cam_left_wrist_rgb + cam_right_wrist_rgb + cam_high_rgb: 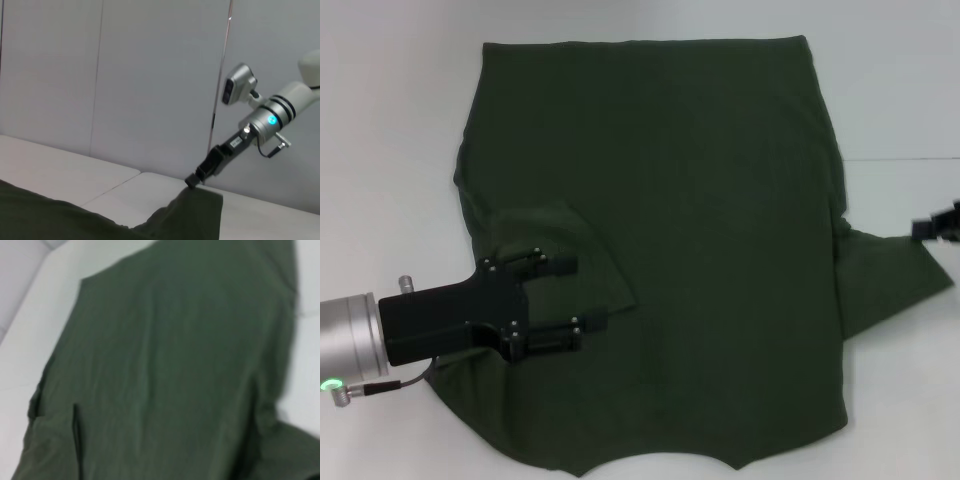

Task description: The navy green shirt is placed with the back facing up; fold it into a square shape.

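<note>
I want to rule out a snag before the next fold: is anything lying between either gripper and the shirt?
Nothing visible does. The left gripper is over the navy green shirt at its folded-in left sleeve. The right gripper is at the right sleeve's edge. Only white table surrounds the cloth.

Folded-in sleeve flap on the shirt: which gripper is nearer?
Left. The left gripper hovers open right over the folded-in sleeve flap; the right gripper is at the opposite sleeve, far across the navy green shirt.

A lab or test room is suggested: a plain white table is set before bare grey wall panels, and nothing domestic is seen beside the robot arm there.
</note>
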Robot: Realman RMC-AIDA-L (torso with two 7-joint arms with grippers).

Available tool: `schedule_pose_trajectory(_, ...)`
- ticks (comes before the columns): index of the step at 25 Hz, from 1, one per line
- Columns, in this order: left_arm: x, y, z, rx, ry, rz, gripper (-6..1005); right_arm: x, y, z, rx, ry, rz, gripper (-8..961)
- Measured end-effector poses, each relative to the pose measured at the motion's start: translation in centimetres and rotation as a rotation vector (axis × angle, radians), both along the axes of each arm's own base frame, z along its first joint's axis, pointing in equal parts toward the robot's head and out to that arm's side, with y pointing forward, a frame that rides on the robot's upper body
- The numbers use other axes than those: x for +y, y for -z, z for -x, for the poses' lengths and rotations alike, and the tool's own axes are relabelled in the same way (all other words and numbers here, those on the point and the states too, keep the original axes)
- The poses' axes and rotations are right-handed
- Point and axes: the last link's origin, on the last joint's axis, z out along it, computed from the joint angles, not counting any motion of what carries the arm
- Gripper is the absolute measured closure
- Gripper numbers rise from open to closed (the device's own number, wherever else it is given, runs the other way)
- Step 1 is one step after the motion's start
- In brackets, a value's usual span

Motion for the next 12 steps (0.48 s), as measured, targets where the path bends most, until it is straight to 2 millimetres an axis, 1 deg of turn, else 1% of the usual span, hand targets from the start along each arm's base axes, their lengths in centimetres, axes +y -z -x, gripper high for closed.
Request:
schedule_pose_trajectory(7, 0.1, -0.4, 0.1, -0.017, -0.02, -0.008, 182, 2.6, -0.4, 4.9, -0.08, -0.185, 0.02, 929)
schedule_pose_trajectory(12, 0.0, -0.7, 0.3, -0.03, -0.036, -0.014, 182, 4.2, 0.3, 7.7, -0.149, -0.278, 0.039, 931)
